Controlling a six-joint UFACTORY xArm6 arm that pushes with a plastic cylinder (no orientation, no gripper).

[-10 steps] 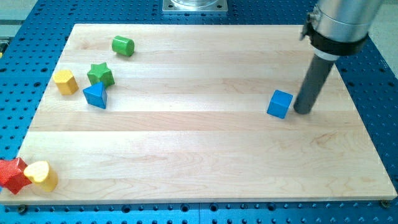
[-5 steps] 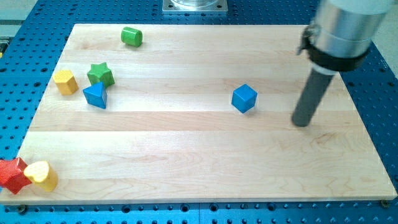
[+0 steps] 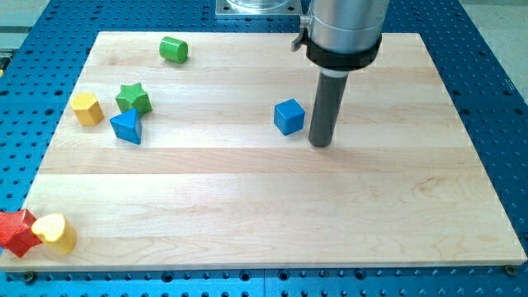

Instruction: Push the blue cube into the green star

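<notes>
The blue cube [image 3: 289, 116] sits near the middle of the wooden board [image 3: 264, 206]. My tip [image 3: 320, 143] rests on the board just to the cube's right and slightly below it, a small gap apart. The green star [image 3: 133, 98] lies far to the view's left, with the blue triangle block [image 3: 126, 126] touching its lower side.
A yellow block [image 3: 86, 108] lies left of the star. A green cylinder [image 3: 173, 49] lies near the top left edge. A red block [image 3: 16, 232] and a yellow heart-like block [image 3: 54, 232] sit at the bottom left corner.
The blue cube has slid left across the board and turned. My tip has moved left after it. The green cylinder shifted up and right between the first two frames.
</notes>
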